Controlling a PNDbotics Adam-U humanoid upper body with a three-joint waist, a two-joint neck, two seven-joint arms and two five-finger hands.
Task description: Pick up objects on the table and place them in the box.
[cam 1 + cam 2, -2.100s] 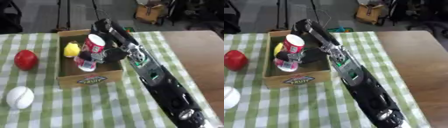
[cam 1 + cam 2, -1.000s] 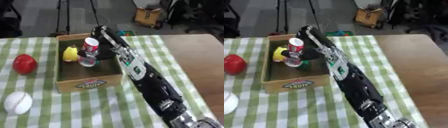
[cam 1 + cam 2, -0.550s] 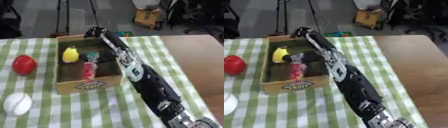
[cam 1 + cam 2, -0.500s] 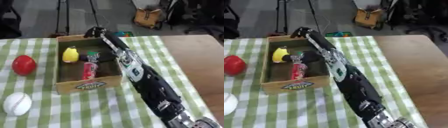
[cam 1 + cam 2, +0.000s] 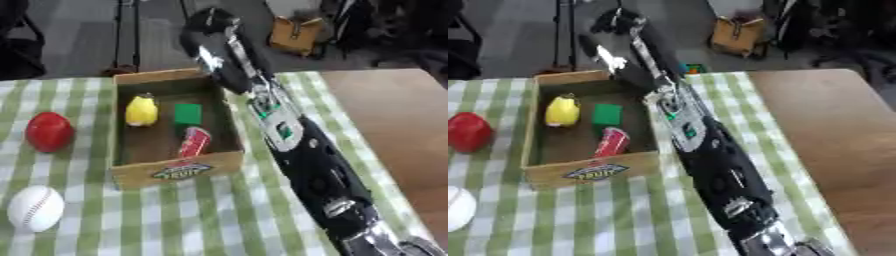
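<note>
Lying boxed [image 5: 122,120], can [image 5: 194,142] below hand [image 5: 210,30].

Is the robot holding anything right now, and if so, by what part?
Nothing. The right hand is raised past the box with nothing in it; the red can lies inside the box. No left hand shows.

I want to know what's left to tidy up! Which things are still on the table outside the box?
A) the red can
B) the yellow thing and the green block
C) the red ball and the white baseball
C: the red ball and the white baseball lie on the checked cloth left of the box.
</note>
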